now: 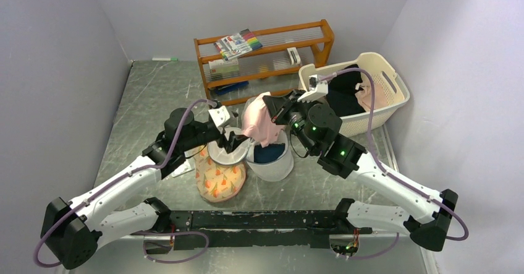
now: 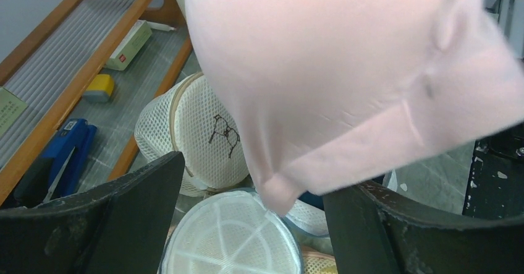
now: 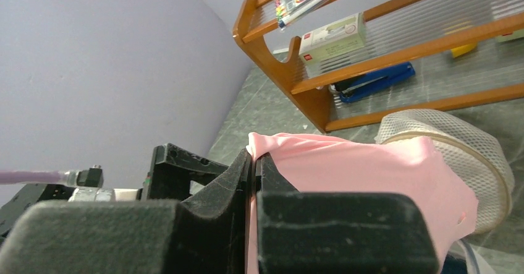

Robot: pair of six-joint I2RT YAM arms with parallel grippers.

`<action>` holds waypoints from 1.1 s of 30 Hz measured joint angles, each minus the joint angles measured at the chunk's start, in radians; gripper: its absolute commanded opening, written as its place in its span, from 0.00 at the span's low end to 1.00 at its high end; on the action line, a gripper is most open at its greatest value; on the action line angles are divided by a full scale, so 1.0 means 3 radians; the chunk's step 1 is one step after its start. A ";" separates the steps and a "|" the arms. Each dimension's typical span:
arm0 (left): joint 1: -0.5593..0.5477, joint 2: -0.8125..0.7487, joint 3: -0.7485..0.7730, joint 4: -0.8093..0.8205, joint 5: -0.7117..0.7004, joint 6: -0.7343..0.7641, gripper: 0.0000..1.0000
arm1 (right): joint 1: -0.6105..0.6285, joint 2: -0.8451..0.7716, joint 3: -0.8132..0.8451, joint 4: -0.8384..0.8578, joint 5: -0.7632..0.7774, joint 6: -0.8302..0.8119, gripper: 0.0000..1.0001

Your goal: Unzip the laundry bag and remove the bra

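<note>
Found the right gripper (image 3: 253, 158) pressed fully together, no gap showing between the fingers, pinching a fold of the pink bra (image 3: 371, 169) at its upper edge. Saw the bra hanging from that pinch in the air, clear of the table (image 1: 154, 101), draped just above the far rim of the laundry bag (image 1: 272, 162). Saw the laundry bag at mid-table between the two arms, upright, with top unzipped and open and something dark blue inside. Saw the flat round face (image 2: 232, 237) with spoke-like seams flopped to the left of the drum, lying partly over the peach floral pouch (image 1: 219, 180). Found the left gripper (image 2: 250, 184) spread wide, holding nothing, poised just above that round face; could not tell whether touching it. From the left wrist, saw the bra's lower tip dangling between the spread fingers (image 2: 123, 218), apart from both. Spotted a second round mesh bag (image 2: 198, 135) with a small dark print behind, near the wooden shelf rack (image 1: 266, 51). Made out a marker pack (image 1: 238, 44) and a blue stapler (image 3: 371, 79) on that rack, and a cream basket (image 1: 383, 88) with dark clothes at the far right
</note>
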 measured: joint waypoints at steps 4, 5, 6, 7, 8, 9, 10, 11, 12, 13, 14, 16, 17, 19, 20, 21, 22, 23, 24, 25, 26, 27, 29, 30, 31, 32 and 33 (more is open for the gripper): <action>0.0000 0.0034 0.0028 -0.0017 0.0008 -0.0022 0.90 | -0.0003 0.0058 0.0018 0.0069 -0.0056 0.0055 0.00; 0.0000 0.0034 0.0028 -0.0018 0.0008 -0.0027 0.87 | -0.0004 0.0084 0.0028 0.0080 -0.0076 0.0065 0.00; 0.0000 0.0034 0.0028 -0.0018 0.0006 -0.0031 0.82 | -0.0005 0.0107 0.0037 0.0090 -0.0099 0.0072 0.00; 0.0000 0.0034 0.0029 -0.0020 -0.0006 -0.0034 0.76 | -0.0005 0.0122 0.0038 0.0104 -0.0114 0.0078 0.00; 0.0000 0.0034 0.0034 -0.0039 -0.0038 -0.0043 0.68 | -0.0005 0.0139 0.0038 0.0114 -0.0145 0.0085 0.00; 0.0000 0.0034 0.0042 -0.0065 -0.0088 -0.0050 0.60 | -0.0005 0.0151 0.0038 0.0127 -0.0183 0.0089 0.00; 0.0000 0.0034 0.0055 -0.0093 -0.0141 -0.0052 0.51 | -0.0005 0.0161 0.0038 0.0134 -0.0210 0.0093 0.00; 0.0000 0.0033 0.0066 -0.0116 -0.0188 -0.0052 0.43 | -0.0005 0.0174 0.0038 0.0149 -0.0258 0.0098 0.02; 0.0000 0.0028 0.0079 -0.0135 -0.0243 -0.0052 0.34 | -0.0005 0.0188 0.0038 0.0172 -0.0301 0.0098 0.04; 0.0000 0.0015 0.0088 -0.0149 -0.0298 -0.0052 0.26 | -0.0005 0.0206 0.0038 0.0192 -0.0366 0.0093 0.06; 0.0000 -0.0005 0.0089 -0.0158 -0.0332 -0.0056 0.18 | -0.0005 0.0225 0.0038 0.0203 -0.0404 0.0080 0.10; 0.0000 -0.0060 0.0089 -0.0177 -0.0395 -0.0053 0.08 | -0.0005 0.0284 0.0041 0.0211 -0.0497 0.0033 0.18; 0.0000 -0.0093 0.0089 -0.0181 -0.0426 -0.0053 0.07 | -0.0006 0.0322 0.0051 0.0192 -0.0532 0.0006 0.22; 0.0000 -0.0141 0.0089 -0.0184 -0.0479 -0.0053 0.07 | -0.0006 0.0426 0.0097 0.0112 -0.0591 -0.0069 0.29; 0.0000 -0.0159 0.0089 -0.0186 -0.0505 -0.0053 0.07 | -0.0006 0.0486 0.0135 0.0045 -0.0624 -0.0123 0.34; 0.0000 -0.0174 0.0089 -0.0188 -0.0529 -0.0055 0.07 | -0.0006 0.0549 0.0183 -0.0038 -0.0646 -0.0189 0.41; 0.0001 -0.0182 0.0089 -0.0189 -0.0547 -0.0056 0.07 | -0.0006 0.0603 0.0233 -0.0120 -0.0660 -0.0254 0.47; 0.0001 -0.0188 0.0089 -0.0191 -0.0562 -0.0065 0.07 | -0.0006 0.0646 0.0277 -0.0201 -0.0668 -0.0317 0.53; 0.0001 -0.0192 0.0089 -0.0191 -0.0579 -0.0079 0.07 | -0.0008 0.0680 0.0318 -0.0295 -0.0674 -0.0387 0.60; 0.0001 -0.0195 0.0089 -0.0191 -0.0584 -0.0090 0.07 | -0.0010 0.0696 0.0345 -0.0395 -0.0682 -0.0478 0.67; 0.0005 -0.0197 0.0089 -0.0189 -0.0589 -0.0103 0.07 | -0.0014 0.0694 0.0352 -0.0460 -0.0688 -0.0523 0.75; 0.0011 -0.0203 0.0089 -0.0189 -0.0589 -0.0120 0.07 | -0.0019 0.0682 0.0354 -0.0528 -0.0697 -0.0605 0.84; 0.0031 -0.0225 0.0089 -0.0187 -0.0582 -0.0141 0.07 | -0.0051 0.0631 0.0341 -0.0646 -0.0758 -0.0739 0.95; 0.0047 -0.0240 0.0088 -0.0179 -0.0573 -0.0155 0.07 | -0.0084 0.0580 0.0309 -0.0678 -0.0828 -0.0804 0.99; 0.0064 -0.0258 0.0085 -0.0163 -0.0554 -0.0169 0.07 | -0.0137 0.0515 0.0267 -0.0699 -0.0927 -0.0862 1.00; 0.0083 -0.0273 0.0084 -0.0144 -0.0525 -0.0189 0.07 | -0.0210 0.0449 0.0219 -0.0698 -0.1052 -0.0900 1.00; 0.0106 -0.0287 0.0079 -0.0116 -0.0491 -0.0205 0.07 | -0.0322 0.0365 0.0154 -0.0692 -0.1222 -0.0936 1.00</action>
